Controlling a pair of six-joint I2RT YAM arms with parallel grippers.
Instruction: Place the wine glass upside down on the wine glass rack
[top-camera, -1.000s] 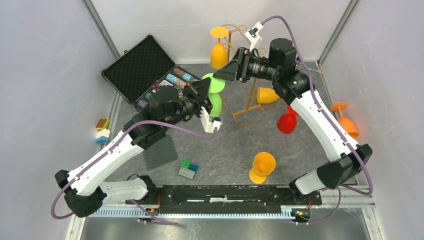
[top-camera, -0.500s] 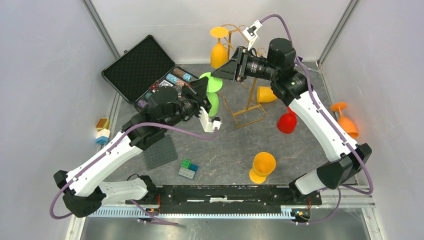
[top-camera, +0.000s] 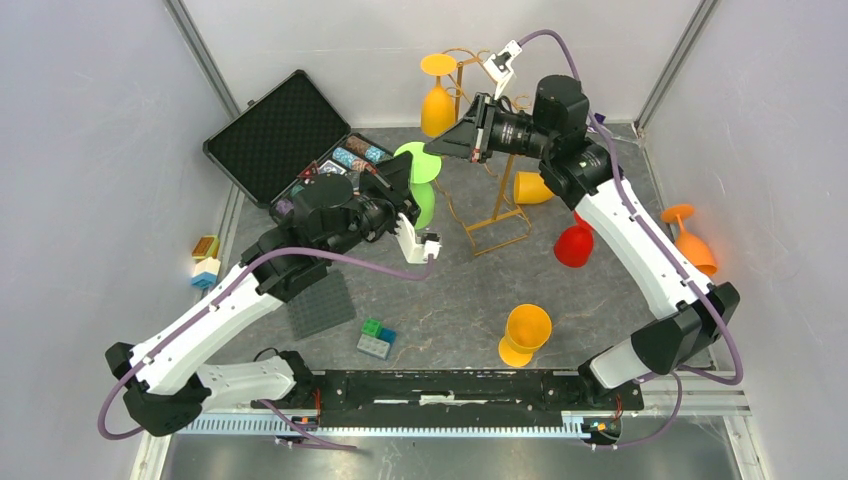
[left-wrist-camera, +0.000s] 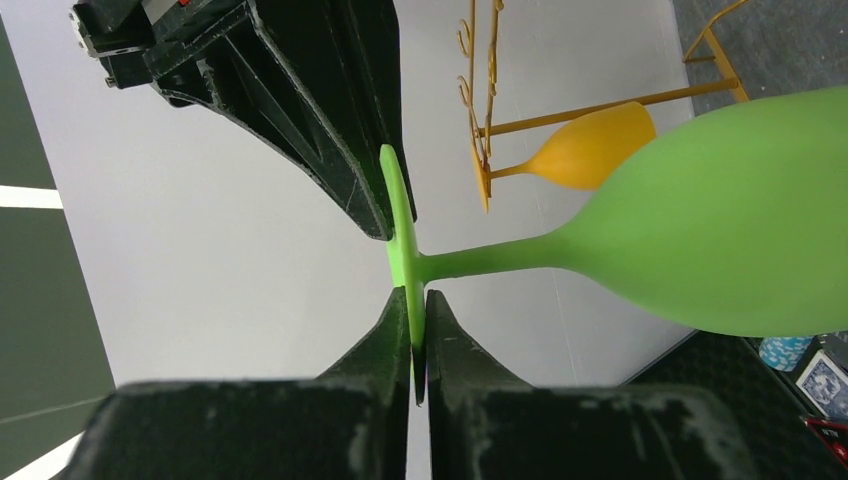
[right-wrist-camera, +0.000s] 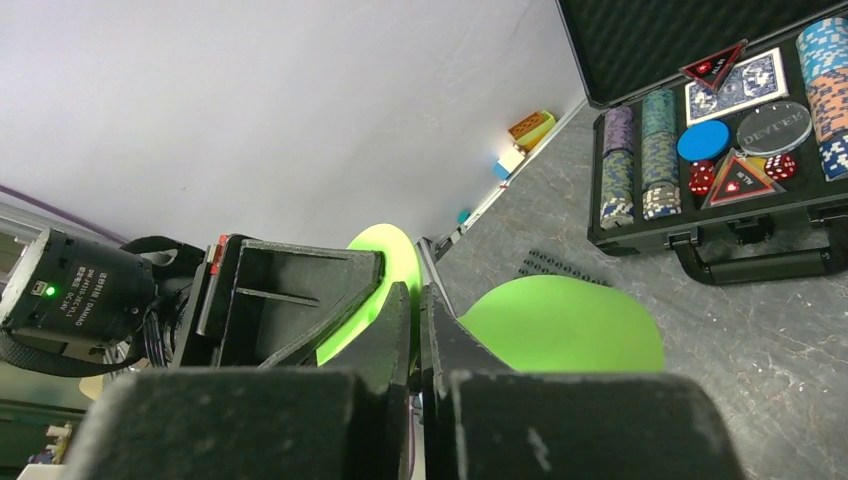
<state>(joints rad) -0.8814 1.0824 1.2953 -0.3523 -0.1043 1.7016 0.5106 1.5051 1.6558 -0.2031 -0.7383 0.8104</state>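
The wine glass (left-wrist-camera: 700, 230), beside the wine glass rack (left-wrist-camera: 690, 97), has its foot clamped by left jaws and right jaws.

Robot lab cell, white panel walls (top-camera: 90, 150)

Wine glass (top-camera: 428, 205) left of rack (top-camera: 496, 210); case (top-camera: 275, 135) behind-left.

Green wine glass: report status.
Both shut, left claw and right claw, on foot of green plastic wine glass. Not yet on gold wire rack, which holds orange glass.
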